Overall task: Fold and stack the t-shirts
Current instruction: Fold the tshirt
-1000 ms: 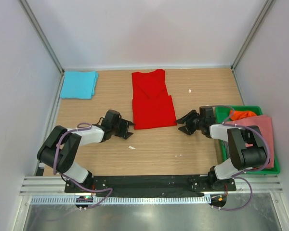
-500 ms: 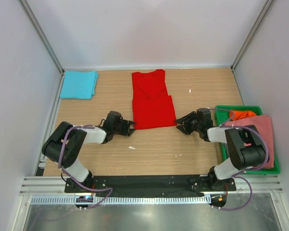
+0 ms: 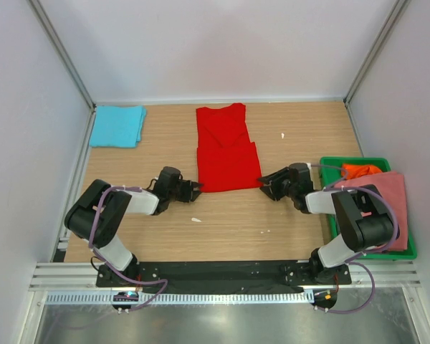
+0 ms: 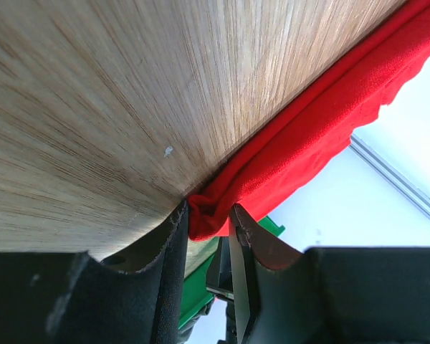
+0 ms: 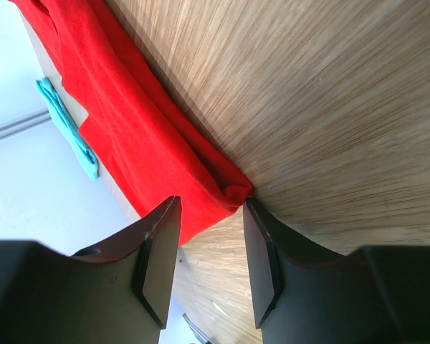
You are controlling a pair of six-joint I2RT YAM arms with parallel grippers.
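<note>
The red t-shirt [image 3: 226, 154] runs lengthwise away from the arms. The left end effector [image 3: 195, 188] is closing on its near-left corner. The right end effector [image 3: 262, 180] straddles the near-right corner, not yet closed.

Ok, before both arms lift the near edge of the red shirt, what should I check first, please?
1. Near left corner of the red shirt sits between the fingers of the left gripper: ok.
2. Near right corner sits between the fingers of the right gripper: ok.
3. Both grips firmly closed on the cloth: not yet.
4. Shirt lies flat, sleeves folded in: ok.
5. Blue shirt lies apart from the red one: ok.
</note>
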